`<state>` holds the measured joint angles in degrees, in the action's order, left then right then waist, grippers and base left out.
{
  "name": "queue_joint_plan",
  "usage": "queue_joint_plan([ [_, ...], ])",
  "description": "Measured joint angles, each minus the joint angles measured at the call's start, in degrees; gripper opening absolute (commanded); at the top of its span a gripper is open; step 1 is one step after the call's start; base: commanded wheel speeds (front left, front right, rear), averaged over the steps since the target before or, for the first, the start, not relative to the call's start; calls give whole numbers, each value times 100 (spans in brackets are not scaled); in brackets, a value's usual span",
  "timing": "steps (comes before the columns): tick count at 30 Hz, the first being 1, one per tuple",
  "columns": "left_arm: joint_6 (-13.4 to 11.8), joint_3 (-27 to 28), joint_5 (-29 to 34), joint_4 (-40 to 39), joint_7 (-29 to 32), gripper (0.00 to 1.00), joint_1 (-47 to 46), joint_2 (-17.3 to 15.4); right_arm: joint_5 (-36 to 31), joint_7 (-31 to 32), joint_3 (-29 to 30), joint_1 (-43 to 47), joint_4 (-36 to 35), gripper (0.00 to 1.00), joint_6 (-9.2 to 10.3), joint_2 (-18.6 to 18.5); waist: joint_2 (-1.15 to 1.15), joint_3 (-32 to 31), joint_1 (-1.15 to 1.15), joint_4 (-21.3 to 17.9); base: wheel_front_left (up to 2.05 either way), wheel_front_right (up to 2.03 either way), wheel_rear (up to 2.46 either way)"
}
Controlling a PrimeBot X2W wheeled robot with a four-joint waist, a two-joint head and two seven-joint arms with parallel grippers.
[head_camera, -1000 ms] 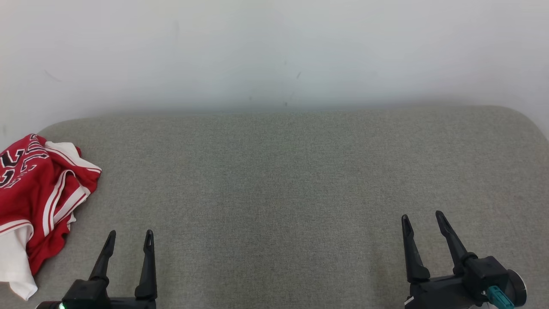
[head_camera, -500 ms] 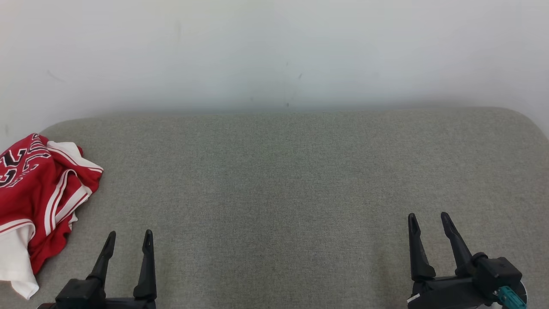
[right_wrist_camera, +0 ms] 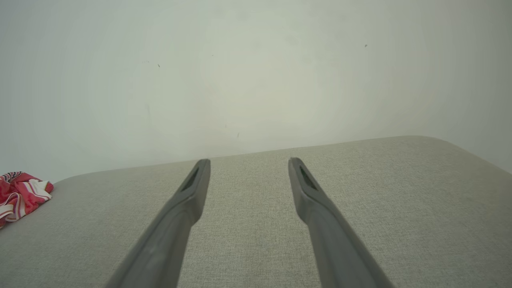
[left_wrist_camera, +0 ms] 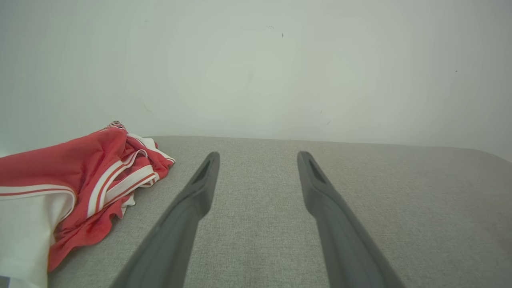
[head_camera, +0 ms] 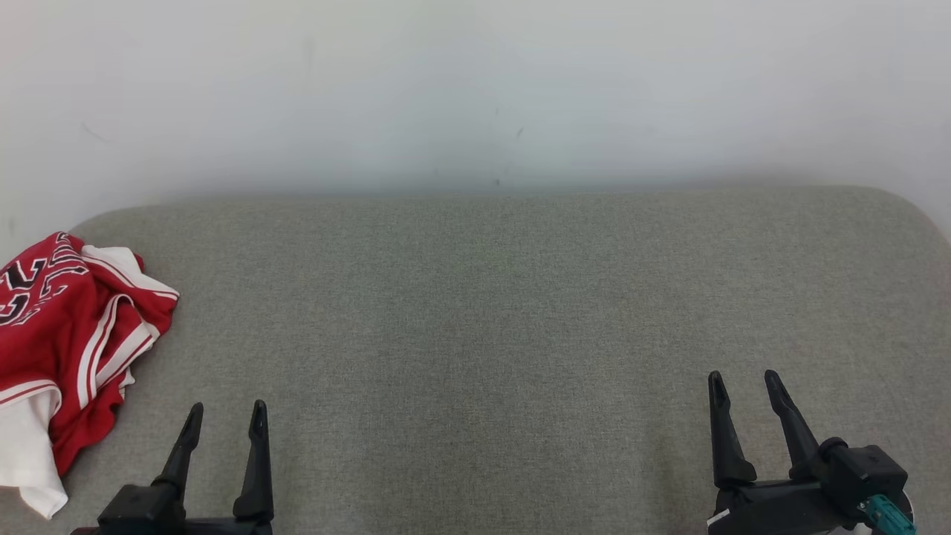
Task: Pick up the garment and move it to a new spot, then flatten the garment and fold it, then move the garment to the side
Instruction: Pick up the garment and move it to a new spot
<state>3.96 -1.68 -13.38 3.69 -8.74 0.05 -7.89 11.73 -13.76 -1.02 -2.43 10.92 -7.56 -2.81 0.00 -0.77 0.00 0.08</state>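
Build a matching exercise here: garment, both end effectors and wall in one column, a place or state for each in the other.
1 garment
2 left end effector
3 right end effector
4 wall

a open, lower right of head view
b pale, behind the cushion
c crumpled, at cushion's left edge
d open, lower left, nearest the garment

Pairs: 1-c, 2-d, 3-a, 4-b

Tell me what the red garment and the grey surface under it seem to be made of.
Garment: thin, soft cloth, probably a synthetic sports jersey knit; it slumps in loose folds, with white striped trim and printed lettering. Grey surface: matte woven upholstery fabric; a fine flecked weave shows, and its rounded corners hint at padding beneath.
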Motion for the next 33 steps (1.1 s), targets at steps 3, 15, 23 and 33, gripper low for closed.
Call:
queue_joint_plan([
  [3,-16,-12,-29,22,1,100,0,0,12,16,1,5,-3,100,0,0,0,-9,0,11,0,0,0],
  [15,-43,-63,-83,80,53,100,2,-33,55,71,7,46,-8,100,0,0,0,-37,0,138,0,0,0],
  [23,-66,-64,-112,170,51,100,0,-76,126,98,-12,89,29,100,0,-2,0,-43,0,439,0,0,0],
  [33,-198,-19,-126,229,36,100,129,-166,234,80,-56,202,199,100,1,-2,0,-101,0,1199,0,0,0],
])
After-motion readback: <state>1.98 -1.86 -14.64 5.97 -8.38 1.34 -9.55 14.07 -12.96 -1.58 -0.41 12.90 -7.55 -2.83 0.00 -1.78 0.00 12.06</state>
